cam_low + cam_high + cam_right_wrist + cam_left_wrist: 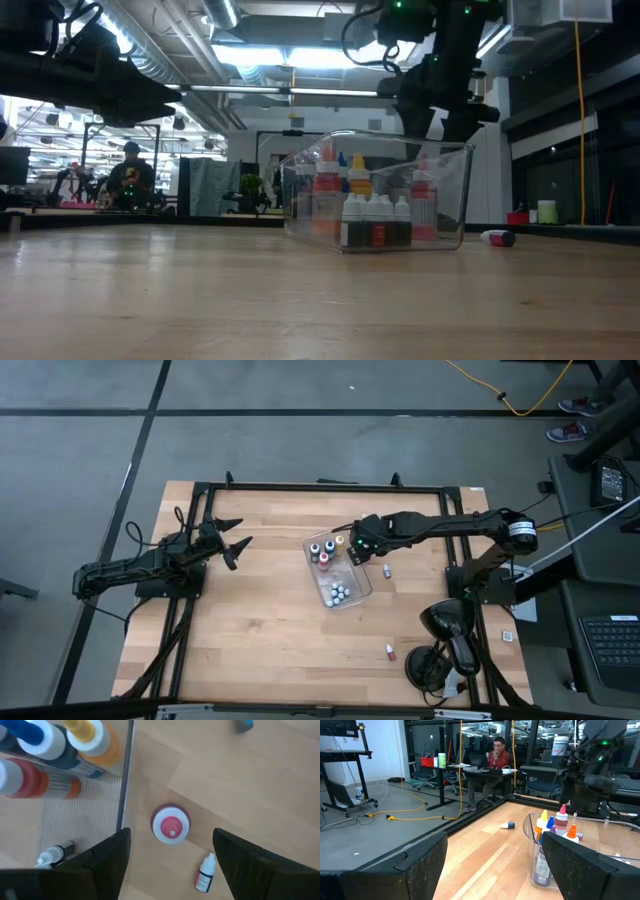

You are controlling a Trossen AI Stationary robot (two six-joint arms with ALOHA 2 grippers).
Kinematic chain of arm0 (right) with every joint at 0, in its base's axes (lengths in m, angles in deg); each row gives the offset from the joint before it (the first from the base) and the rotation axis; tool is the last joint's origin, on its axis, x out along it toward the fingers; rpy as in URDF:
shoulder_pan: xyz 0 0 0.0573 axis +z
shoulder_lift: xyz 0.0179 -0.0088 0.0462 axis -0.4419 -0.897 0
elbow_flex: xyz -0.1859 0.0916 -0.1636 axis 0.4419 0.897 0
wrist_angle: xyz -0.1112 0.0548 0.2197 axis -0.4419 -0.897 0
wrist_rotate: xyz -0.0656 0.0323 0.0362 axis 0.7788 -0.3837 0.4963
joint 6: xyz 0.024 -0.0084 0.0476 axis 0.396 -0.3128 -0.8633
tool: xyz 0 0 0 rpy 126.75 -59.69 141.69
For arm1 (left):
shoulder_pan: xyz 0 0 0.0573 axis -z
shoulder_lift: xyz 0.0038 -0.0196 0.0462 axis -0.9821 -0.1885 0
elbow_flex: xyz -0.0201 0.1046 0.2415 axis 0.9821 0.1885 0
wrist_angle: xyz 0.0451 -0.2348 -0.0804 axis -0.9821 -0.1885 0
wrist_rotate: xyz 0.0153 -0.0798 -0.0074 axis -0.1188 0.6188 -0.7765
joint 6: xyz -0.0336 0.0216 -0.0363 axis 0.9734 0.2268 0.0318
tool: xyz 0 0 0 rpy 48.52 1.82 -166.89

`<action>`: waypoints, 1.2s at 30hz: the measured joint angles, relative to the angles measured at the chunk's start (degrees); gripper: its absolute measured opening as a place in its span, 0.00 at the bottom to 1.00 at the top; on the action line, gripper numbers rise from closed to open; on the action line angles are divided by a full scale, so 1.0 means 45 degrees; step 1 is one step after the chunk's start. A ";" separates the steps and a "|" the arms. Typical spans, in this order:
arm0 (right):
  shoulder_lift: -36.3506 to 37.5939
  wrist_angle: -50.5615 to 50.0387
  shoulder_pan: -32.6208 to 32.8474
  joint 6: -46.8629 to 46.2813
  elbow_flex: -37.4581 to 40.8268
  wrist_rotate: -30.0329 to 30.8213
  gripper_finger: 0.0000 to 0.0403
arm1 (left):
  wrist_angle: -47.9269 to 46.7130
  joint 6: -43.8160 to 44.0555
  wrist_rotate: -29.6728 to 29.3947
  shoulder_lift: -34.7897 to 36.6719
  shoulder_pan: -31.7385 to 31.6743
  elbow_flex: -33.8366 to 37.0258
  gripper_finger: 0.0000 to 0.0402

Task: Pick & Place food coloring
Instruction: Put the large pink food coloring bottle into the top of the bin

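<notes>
A clear plastic tray (340,572) in the middle of the table holds several small food coloring bottles (60,750), standing with blue, orange and red bodies (360,215). One pink bottle with a pale cap (170,825) stands on the wood just outside the tray's wall. A tiny red-labelled bottle (205,874) lies on its side on the wood next to it (387,571). My right gripper (170,865) hangs open above the pink bottle, at the tray's right side (358,550), one finger on either side of it and apart from it. My left gripper (237,536) waits open at the table's left.
Another small bottle (390,651) lies on the wood near the table's near right corner. A further one (508,825) lies beyond the tray in the left wrist view. Dark gear (445,640) sits at the near right edge. A person sits at a desk in the room behind.
</notes>
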 joint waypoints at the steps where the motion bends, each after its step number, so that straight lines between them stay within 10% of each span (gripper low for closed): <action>1: -0.0004 0.0095 -0.0004 0.0015 0.0076 -0.0026 0.70 | 0.0002 0.0000 -0.0002 0.0005 0.0000 0.0000 0.80; 22: -0.0082 0.1831 -0.0336 0.0435 0.1195 0.0001 0.69 | 0.0002 0.0000 -0.0002 0.0005 0.0000 0.0000 0.80; 36: -0.0082 0.1690 -0.0349 0.0432 0.1195 -0.0240 0.40 | 0.0000 0.0000 -0.0002 0.0000 0.0000 0.0000 0.80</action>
